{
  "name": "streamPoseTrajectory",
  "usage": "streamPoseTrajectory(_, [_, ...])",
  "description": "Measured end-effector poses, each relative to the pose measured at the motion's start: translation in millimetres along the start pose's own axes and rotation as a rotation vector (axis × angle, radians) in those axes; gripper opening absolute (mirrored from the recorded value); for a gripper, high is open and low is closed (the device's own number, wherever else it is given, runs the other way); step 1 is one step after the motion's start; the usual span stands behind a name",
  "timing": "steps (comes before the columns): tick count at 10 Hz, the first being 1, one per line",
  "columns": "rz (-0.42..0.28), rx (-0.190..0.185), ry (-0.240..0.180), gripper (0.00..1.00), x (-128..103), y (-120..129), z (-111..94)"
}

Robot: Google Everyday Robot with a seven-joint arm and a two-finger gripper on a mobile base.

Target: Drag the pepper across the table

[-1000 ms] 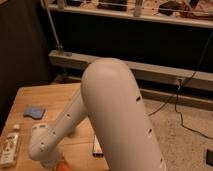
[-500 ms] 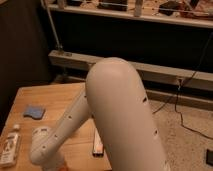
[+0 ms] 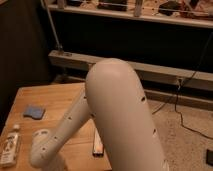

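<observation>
The light brown wooden table (image 3: 55, 100) fills the lower left of the camera view. My white arm (image 3: 120, 115) reaches from the lower right down to the table's near left part. Its wrist (image 3: 45, 152) ends at the bottom edge of the view. The gripper lies below that edge, out of view. The pepper does not show; it is hidden by the arm or below the bottom edge.
A blue flat object (image 3: 34, 111) lies on the left of the table. A clear bottle (image 3: 10, 147) lies at the near left edge. A light bar-shaped object (image 3: 98, 146) lies near the table's right edge. Dark shelving (image 3: 135, 35) stands behind, with a cable (image 3: 187, 122) on the floor at right.
The arm has shifted slightly right and lower. A small orange patch seen at the bottom edge beside the wrist one second ago no longer shows.
</observation>
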Motion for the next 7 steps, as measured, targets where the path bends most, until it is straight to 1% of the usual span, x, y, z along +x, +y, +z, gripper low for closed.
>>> streamPoseTrajectory(1, [-0.016, -0.002, 0.016, 0.44, 6, 2, 1])
streamPoseTrajectory(3, [-0.061, -0.016, 0.066, 0.64, 26, 11, 2])
streamPoseTrajectory(4, [-0.076, -0.026, 0.083, 0.66, 35, 13, 2])
streamPoseTrajectory(5, [-0.088, -0.036, 0.091, 0.66, 41, 15, 0])
streamPoseTrajectory(7, [-0.102, -0.048, 0.098, 0.66, 47, 15, -2])
